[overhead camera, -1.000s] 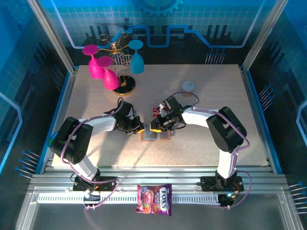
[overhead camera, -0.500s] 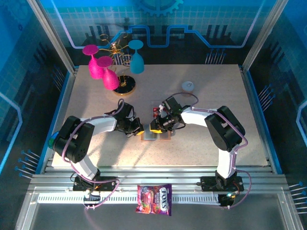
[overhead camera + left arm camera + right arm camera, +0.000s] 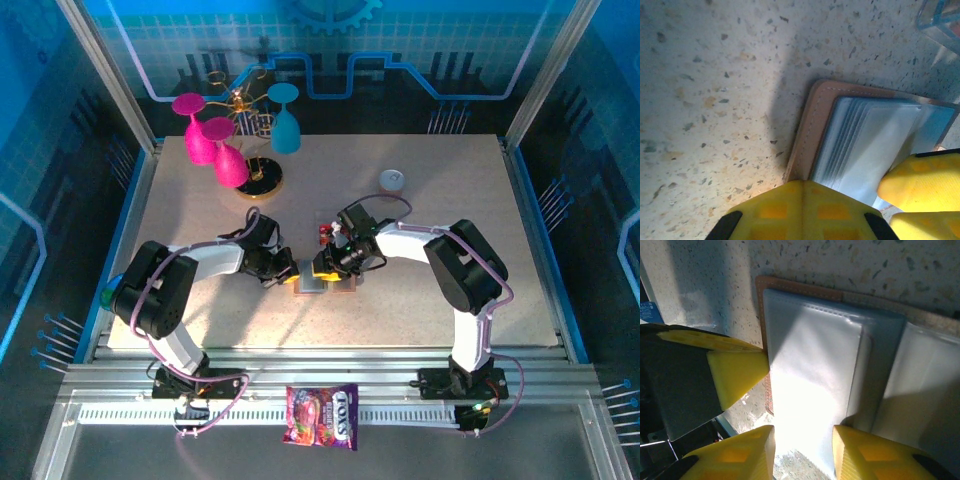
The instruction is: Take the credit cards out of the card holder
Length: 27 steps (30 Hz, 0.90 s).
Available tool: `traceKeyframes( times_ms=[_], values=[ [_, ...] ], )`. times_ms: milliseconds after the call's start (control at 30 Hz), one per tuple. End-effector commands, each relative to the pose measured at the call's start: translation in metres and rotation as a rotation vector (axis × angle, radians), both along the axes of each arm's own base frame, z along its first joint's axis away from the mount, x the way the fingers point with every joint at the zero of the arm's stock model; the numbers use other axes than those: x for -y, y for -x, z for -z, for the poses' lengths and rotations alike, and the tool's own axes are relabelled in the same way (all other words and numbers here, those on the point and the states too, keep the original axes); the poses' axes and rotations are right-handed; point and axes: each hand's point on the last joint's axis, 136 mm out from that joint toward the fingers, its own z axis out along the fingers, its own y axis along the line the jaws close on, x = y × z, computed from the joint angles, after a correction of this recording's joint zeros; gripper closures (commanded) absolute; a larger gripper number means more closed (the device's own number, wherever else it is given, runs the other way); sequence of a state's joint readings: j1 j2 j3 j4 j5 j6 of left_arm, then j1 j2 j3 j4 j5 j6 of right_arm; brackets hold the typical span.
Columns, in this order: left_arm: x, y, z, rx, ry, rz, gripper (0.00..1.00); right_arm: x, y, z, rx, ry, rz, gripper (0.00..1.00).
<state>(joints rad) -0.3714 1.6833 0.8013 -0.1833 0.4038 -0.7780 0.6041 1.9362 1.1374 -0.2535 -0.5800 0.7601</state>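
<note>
Card holder [image 3: 322,284] lies open and flat at mid-worktop [image 3: 450,200], between two hands.

On the one speckled worktop, back left, a gold rack holds two pink goblets [image 3: 205,140] and one blue goblet [image 3: 286,125] upside down, with one small white disc [image 3: 393,179] further right; one candy packet [image 3: 322,415] lies on the front rail. At the holder's brown edge the left hand [image 3: 290,268] is closed, its tip touching the leather, while the right hand [image 3: 802,452] has its jaws parted over a clear pocket [image 3: 810,365]. From above, red credit cards [image 3: 324,235] lie just behind the hands, too small to count. The wrist views add the stitching and the layered grey-blue pockets.
</note>
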Motion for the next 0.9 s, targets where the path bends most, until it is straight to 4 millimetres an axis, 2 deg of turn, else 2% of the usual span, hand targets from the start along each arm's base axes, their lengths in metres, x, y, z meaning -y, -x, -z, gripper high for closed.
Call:
traceKeyframes(
  times_ms=[0, 633, 767, 867],
  values=[
    [-0.001, 0.001, 0.004, -0.012, -0.031, 0.022, 0.97, -0.001, 0.006, 0.004, -0.003, 0.035, -0.025, 0.63],
    [-0.001, 0.000, 0.005, -0.021, -0.036, 0.024, 0.96, 0.008, 0.003, 0.003, 0.016, 0.072, -0.007, 0.62],
    [0.000, -0.003, -0.003, -0.005, -0.028, 0.018, 0.94, 0.009, 0.002, 0.001, 0.020, 0.065, -0.003, 0.62],
    [0.002, -0.007, -0.016, 0.023, -0.012, 0.011, 0.88, 0.008, 0.003, 0.002, 0.015, 0.053, 0.000, 0.62]
  ],
)
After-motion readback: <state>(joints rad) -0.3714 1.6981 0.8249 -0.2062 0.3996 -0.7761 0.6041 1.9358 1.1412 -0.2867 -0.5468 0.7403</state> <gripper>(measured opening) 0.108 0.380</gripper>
